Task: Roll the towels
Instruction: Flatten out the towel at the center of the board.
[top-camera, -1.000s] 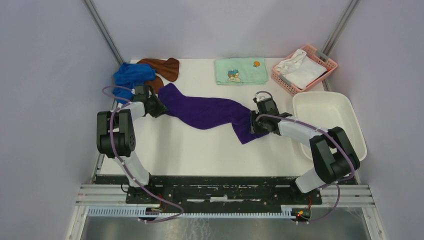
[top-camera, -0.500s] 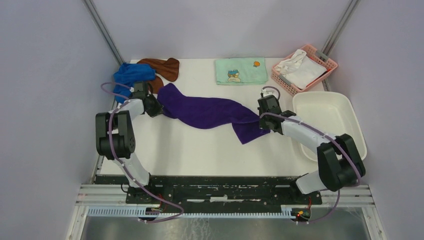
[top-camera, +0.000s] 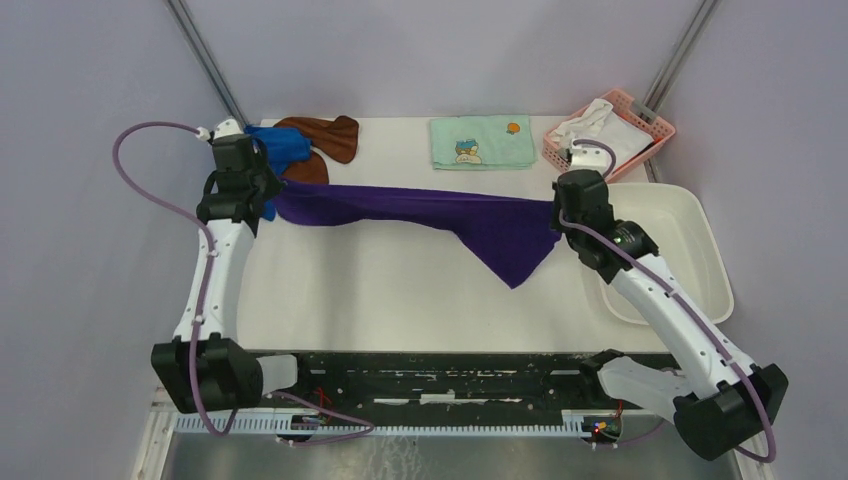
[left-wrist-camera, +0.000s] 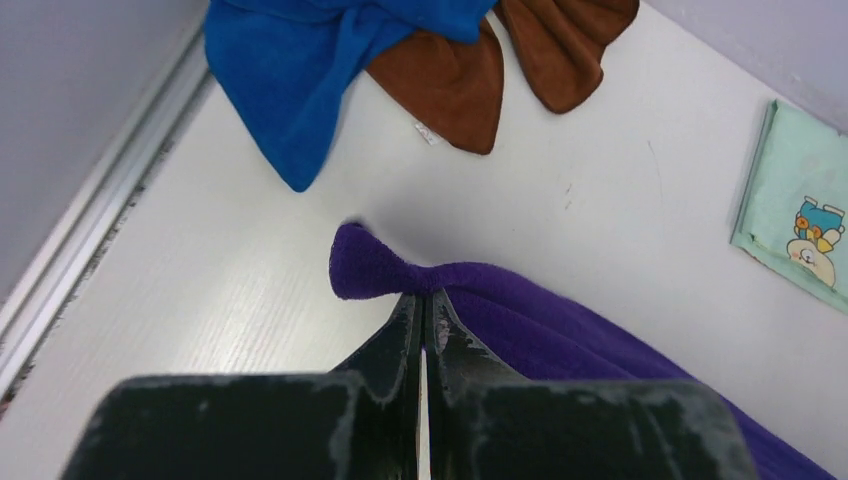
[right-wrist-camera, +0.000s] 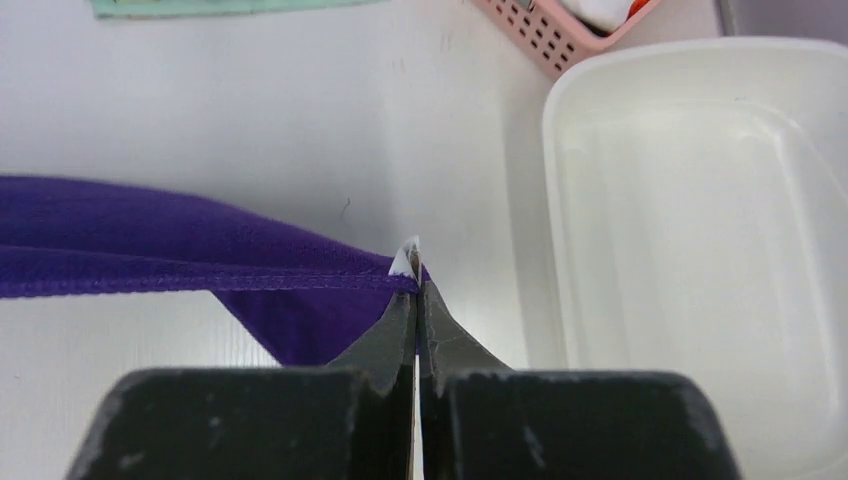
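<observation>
Purple terry towel (top-camera: 430, 212) spans the far half of the table (top-camera: 400, 290), left edge to right, our left hand (left-wrist-camera: 421, 305) clamped on one corner and right hand (right-wrist-camera: 416, 290) on the other. We should pull evenly, then lower it flat for rolling.

- A robotics lab test cell, not a home or a shop.
- Plain pale lilac walls (top-camera: 430, 50) close in a white table (top-camera: 400, 290) on three sides, with bare metal frame posts (top-camera: 205, 60) at the back corners.
- My two white-and-black arms, the left arm (top-camera: 213, 270) and the right arm (top-camera: 670, 310), are bolted to a black base plate (top-camera: 430, 365) beside an aluminium rail (top-camera: 450, 400) at the near edge.
- Purple cables (top-camera: 150, 125) loop loose from my arms.
- Props in the cell: a dark purple towel (top-camera: 450, 215), a pink basket (top-camera: 565, 168), a white tub (top-camera: 660, 225).
</observation>
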